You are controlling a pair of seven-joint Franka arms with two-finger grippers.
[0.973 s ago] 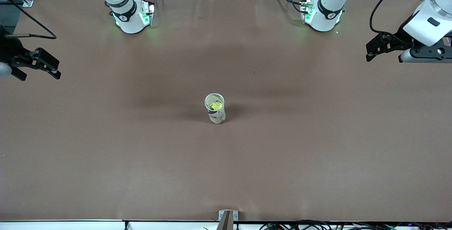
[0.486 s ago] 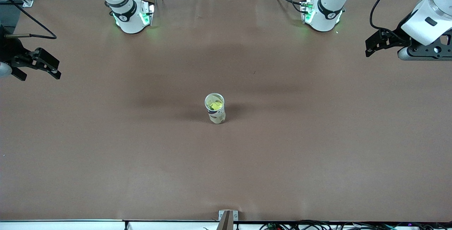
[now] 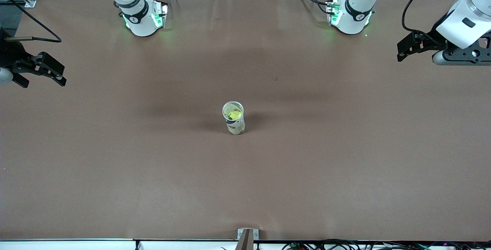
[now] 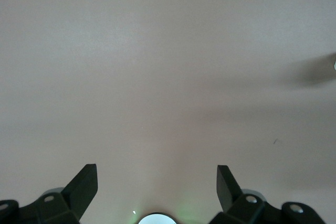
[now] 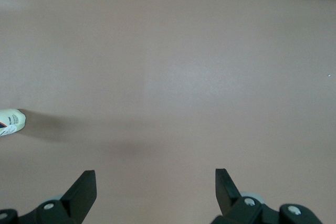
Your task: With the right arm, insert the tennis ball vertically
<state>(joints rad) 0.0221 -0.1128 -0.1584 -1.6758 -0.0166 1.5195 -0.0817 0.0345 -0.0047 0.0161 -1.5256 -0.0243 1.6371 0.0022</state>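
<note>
I see the can [image 3: 234, 122] standing upright near the middle of the tabletop [image 3: 345, 158], with the yellow tennis ball [image 3: 234, 115] sitting inside its open mouth. My right claw [image 5: 156, 192] hangs released over the right arm's end of the tabletop, its fingers spread wide and holding nothing. My left claw [image 4: 157, 188] waits over the left arm's end, also spread and holding nothing.

We can read no text anywhere: the printed label on the clear tube [image 3: 234, 119] standing mid-table [image 3: 345, 165] shows only dark marks, too small for us to make out any words or brand.
</note>
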